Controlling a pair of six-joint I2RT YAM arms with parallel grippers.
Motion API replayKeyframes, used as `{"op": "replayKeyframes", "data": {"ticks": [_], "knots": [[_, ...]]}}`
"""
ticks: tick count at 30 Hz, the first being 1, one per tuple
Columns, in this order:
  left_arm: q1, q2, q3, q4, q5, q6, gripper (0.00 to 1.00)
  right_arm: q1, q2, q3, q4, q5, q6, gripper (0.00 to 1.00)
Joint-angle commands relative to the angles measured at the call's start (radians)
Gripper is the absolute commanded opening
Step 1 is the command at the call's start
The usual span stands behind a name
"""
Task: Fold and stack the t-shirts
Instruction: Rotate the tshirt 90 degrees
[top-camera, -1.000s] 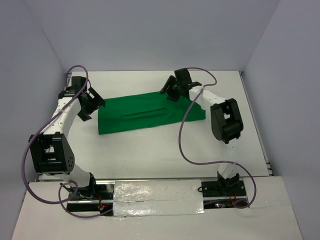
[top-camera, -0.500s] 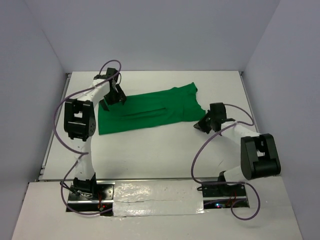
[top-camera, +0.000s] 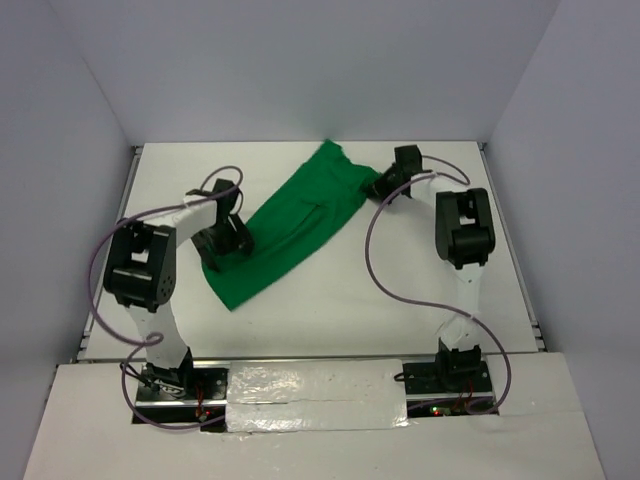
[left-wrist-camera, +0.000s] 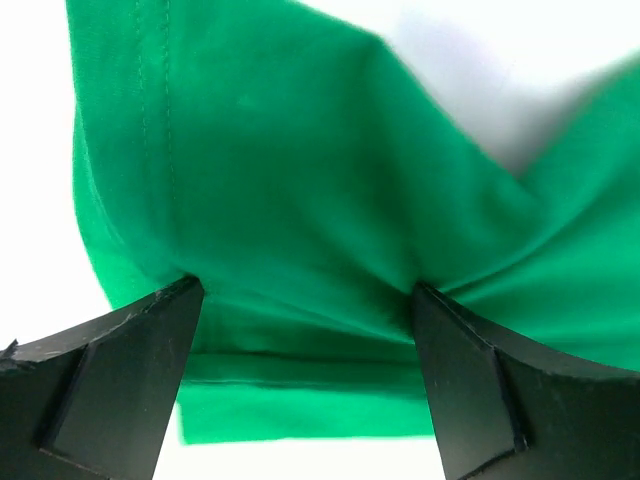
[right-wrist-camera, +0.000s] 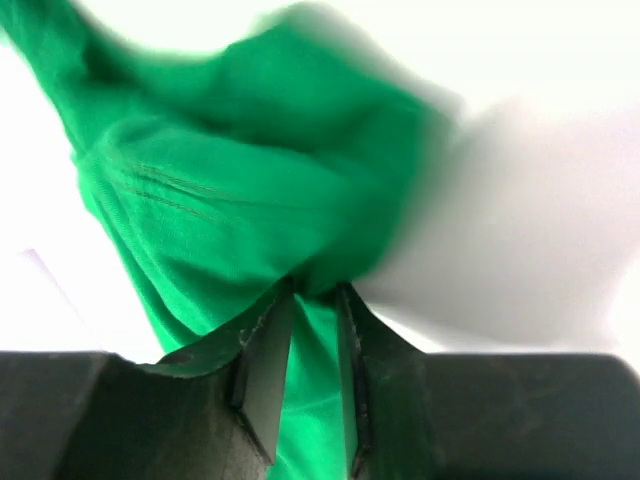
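T-shirt lies slanted on table, between 2 arms. Right gripper narrow, pinching far end. Left gripper wide, cloth between jaws. Best: shut left first, then pull flat, slow.

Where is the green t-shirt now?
In the top view the t-shirt lies diagonally at centre, its near-left end by the left end effector, its far-right end at the right end effector.

One bright green t-shirt, one white table, two robot arms, two purple cables, and two grippers: one left gripper, one right gripper.
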Motion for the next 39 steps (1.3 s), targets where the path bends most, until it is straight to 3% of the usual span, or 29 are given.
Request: {"op": "replayKeyframes", "data": {"ticks": [1, 4, 5, 7, 8, 10, 12, 15, 17, 19, 24, 27, 30, 33, 34, 35, 39], "knots": [[-0.095, -0.154, -0.164, -0.046, 0.180, -0.126, 0.99, 0.016, 0.150, 0.320, -0.145, -0.015, 0.014, 0.33], [-0.130, -0.237, -0.137, -0.059, 0.258, -0.187, 0.99, 0.028, 0.222, 0.523, -0.262, -0.030, -0.027, 0.43], [-0.129, -0.243, -0.101, -0.082, 0.249, -0.191, 0.99, 0.030, 0.212, 0.530, -0.274, -0.029, -0.047, 0.53], [-0.123, -0.242, 0.037, -0.165, 0.191, -0.193, 0.99, 0.025, 0.123, 0.430, -0.248, -0.024, -0.060, 0.60], [-0.114, -0.233, 0.088, -0.189, 0.157, -0.196, 0.99, 0.023, 0.079, 0.377, -0.202, -0.021, -0.073, 0.69], [-0.098, -0.222, 0.218, -0.242, 0.135, -0.193, 0.99, 0.025, -0.067, 0.181, -0.158, -0.020, -0.087, 0.73], [-0.071, -0.214, 0.321, -0.266, 0.122, -0.204, 0.99, 0.045, -0.227, 0.026, -0.061, -0.046, -0.095, 0.74], [-0.020, -0.222, 0.383, -0.259, 0.097, -0.199, 0.99, 0.186, -0.403, -0.268, -0.024, -0.038, -0.132, 0.75], [0.032, -0.224, 0.417, -0.263, 0.088, -0.187, 0.99, 0.337, -0.477, -0.348, -0.015, -0.023, -0.136, 0.75], [0.066, -0.233, 0.427, -0.279, 0.076, -0.161, 0.99, 0.461, -0.508, -0.468, 0.040, -0.038, -0.091, 0.74], [0.140, -0.328, 0.354, -0.236, 0.066, -0.127, 0.99, 0.617, -0.489, -0.606, 0.142, -0.046, 0.012, 0.72], [0.149, -0.362, 0.306, -0.205, 0.080, -0.125, 0.99, 0.657, -0.394, -0.584, 0.221, -0.084, 0.040, 0.69], [0.149, -0.368, 0.268, -0.200, 0.106, -0.121, 0.99, 0.671, -0.316, -0.531, 0.228, -0.098, 0.040, 0.58], [0.149, -0.377, 0.227, -0.197, 0.109, -0.107, 0.99, 0.663, -0.290, -0.498, 0.185, -0.060, 0.037, 0.28], [0.149, -0.389, 0.216, -0.196, 0.111, -0.102, 0.99, 0.657, -0.296, -0.499, 0.159, -0.044, 0.031, 0.10], [0.149, -0.397, 0.188, -0.193, 0.108, -0.090, 0.99, 0.652, -0.322, -0.519, 0.153, -0.034, 0.028, 0.03], [0.141, -0.447, 0.093, -0.161, 0.173, -0.032, 0.99, 0.600, -0.430, -0.606, 0.091, 0.002, -0.044, 0.00]]}}
